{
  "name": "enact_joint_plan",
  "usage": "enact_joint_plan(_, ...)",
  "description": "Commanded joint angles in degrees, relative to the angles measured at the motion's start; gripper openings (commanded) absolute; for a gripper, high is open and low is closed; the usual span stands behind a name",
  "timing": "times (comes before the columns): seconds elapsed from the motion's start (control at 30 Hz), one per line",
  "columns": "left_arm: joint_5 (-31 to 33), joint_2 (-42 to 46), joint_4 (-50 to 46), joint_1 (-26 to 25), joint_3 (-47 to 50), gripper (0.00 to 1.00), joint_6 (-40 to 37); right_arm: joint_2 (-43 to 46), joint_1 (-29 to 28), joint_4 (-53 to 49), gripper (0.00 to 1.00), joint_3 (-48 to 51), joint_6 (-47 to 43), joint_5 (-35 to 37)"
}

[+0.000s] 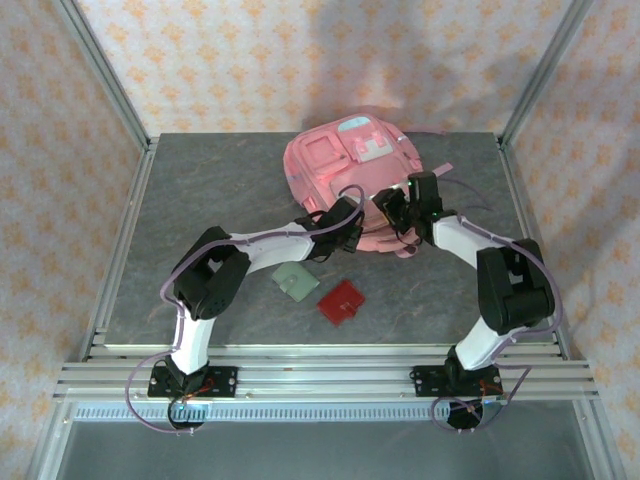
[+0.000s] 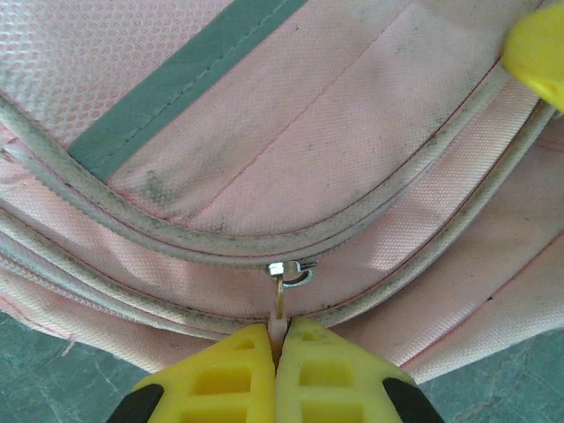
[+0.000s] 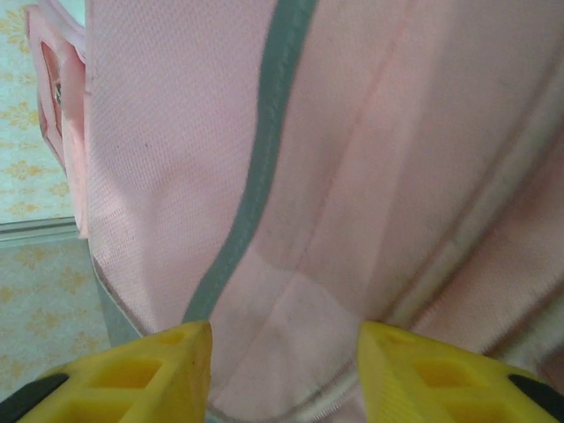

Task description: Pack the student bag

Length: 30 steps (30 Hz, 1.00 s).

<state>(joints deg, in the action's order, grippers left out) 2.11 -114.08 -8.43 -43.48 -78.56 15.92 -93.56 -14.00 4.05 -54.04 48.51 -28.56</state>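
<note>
Left hand (image 2: 277, 342), clenched on the zip pull (image 2: 280, 298) at the bag's (image 2: 335, 115) six o'clock edge, should tug steadily along the track.

We find the table's (image 1: 200, 210) far centre blocked by the student bag (image 1: 340, 160). Its near edge is crowded: 2 arms meet there, elbows spread wide. The left gripper (image 2: 278, 339) is pinched tight on the zip pull (image 2: 280, 295), w/ no gap betw. its fingers. Bag cloth lies beyond the right gripper (image 3: 282, 335), which is part open, w/ nothing betw. its fingers. Betw. the arms, 2 flat squares lie close together, a green square (image 1: 297, 280) and a red square (image 1: 341, 301), blocking a low pass. We have free room on the bare top left of the bag, a narrower strip to its right, & the near edge. Frame posts (image 1: 105, 70) bound the sides.
</note>
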Motion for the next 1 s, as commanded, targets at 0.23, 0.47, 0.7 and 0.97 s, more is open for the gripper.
enact_joint_plan(0.23,-1.3,4.0,-0.4,1.0,-0.3,0.0,-0.7,1.5,-0.6,0.7,0.47,1.8,1.2,0.4)
enact_joint_plan(0.47,-1.7,3.7,-0.5,0.7,0.5,0.0,-0.3,-2.7,-0.5,1.1,0.21,-3.8,0.9,1.8)
enact_joint_plan(0.7,-2.7,5.7,1.4,5.9,5.0,0.0,3.3,-3.3,-0.1,-0.5,0.0,-5.1,-0.2,4.3)
enact_joint_plan(0.97,1.8,9.2,-0.4,13.0,6.6,0.12,4.7,-2.2,1.3,0.2,0.0,-4.6,0.1,4.4)
